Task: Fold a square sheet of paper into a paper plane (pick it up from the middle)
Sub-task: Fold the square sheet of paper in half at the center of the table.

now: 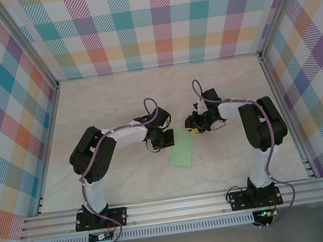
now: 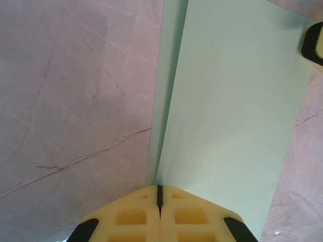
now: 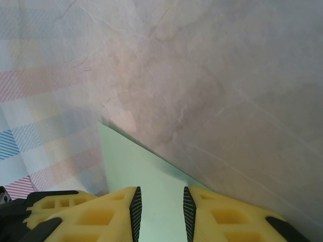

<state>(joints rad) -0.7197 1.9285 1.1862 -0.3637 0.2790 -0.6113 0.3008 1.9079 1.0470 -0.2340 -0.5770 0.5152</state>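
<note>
Mint-green and folded along its length, the paper plane (image 1: 181, 148) lies flat on the marble-pattern table (image 1: 118, 102), between the two arms and a little nearer to their bases than the grippers are. In the overhead view it looks like a long narrow strip. The left gripper (image 1: 167, 139) is partway along the strip's left long edge. In the left wrist view its yellow fingers (image 2: 136, 217) are pressed fully together, and their tips meet the paper's (image 2: 237, 101) edge where the upper layer begins. I cannot tell if they pinch it. The right gripper (image 1: 192, 130) is at the far right corner. Its jaws stand partly apart with nothing clamped, and flat paper (image 3: 131, 166) shows through the gap.
</note>
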